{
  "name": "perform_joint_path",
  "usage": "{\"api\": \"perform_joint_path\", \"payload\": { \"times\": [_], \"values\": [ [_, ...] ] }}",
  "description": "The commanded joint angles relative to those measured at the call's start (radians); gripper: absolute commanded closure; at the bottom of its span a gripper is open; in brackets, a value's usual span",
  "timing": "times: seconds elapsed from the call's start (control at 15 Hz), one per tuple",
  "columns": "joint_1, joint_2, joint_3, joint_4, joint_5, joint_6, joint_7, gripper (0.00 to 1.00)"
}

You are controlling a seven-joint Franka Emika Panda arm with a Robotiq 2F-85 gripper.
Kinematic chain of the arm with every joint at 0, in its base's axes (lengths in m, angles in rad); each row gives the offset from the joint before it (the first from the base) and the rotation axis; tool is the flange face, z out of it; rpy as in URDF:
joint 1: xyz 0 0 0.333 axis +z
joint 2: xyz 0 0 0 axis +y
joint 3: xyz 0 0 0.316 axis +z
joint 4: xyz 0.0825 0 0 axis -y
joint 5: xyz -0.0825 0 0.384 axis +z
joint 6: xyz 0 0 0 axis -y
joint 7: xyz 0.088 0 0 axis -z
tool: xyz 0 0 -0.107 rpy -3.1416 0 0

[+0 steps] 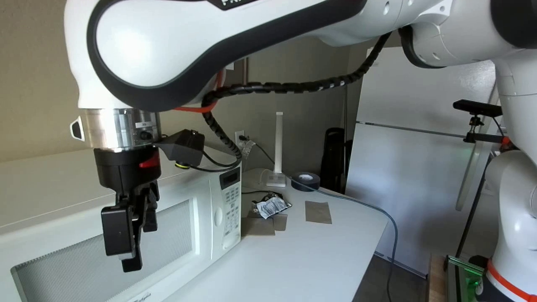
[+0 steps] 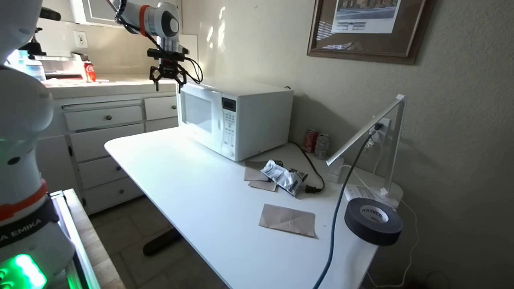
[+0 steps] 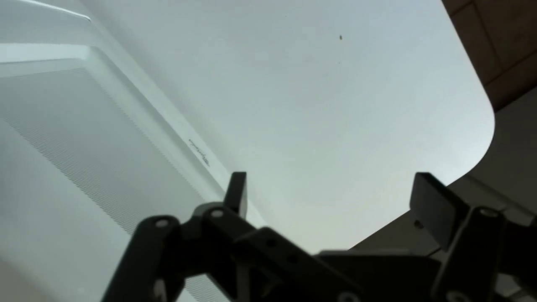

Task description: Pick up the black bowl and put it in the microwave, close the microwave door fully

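Hovering gripper, spread wide, microwave seemingly closed

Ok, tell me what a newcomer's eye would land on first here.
Most likely the big white arm across the top of an exterior view, with its open gripper hanging in front of the shut microwave. Next, perhaps, the green light glowing at the bottom left of an exterior view. The black tape, near the edge of the white table, also stands out.

Your white, rounded arm has ribbed black cabling, a black two-fingered gripper and, at nine o'clock in an exterior view, a silver metal collar.
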Motion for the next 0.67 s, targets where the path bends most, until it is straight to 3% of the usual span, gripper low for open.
{"api": "perform_joint_path", "payload": {
  "times": [0.0,0.27,0.6],
  "values": [
    [-0.031,-0.104,0.013,-0.126,-0.052,0.065,0.154,0.0],
    [-0.055,-0.203,0.015,-0.203,-0.095,0.089,0.232,0.0],
    [-0.106,-0.335,0.026,-0.321,-0.121,0.189,0.229,0.0]
  ]
}}
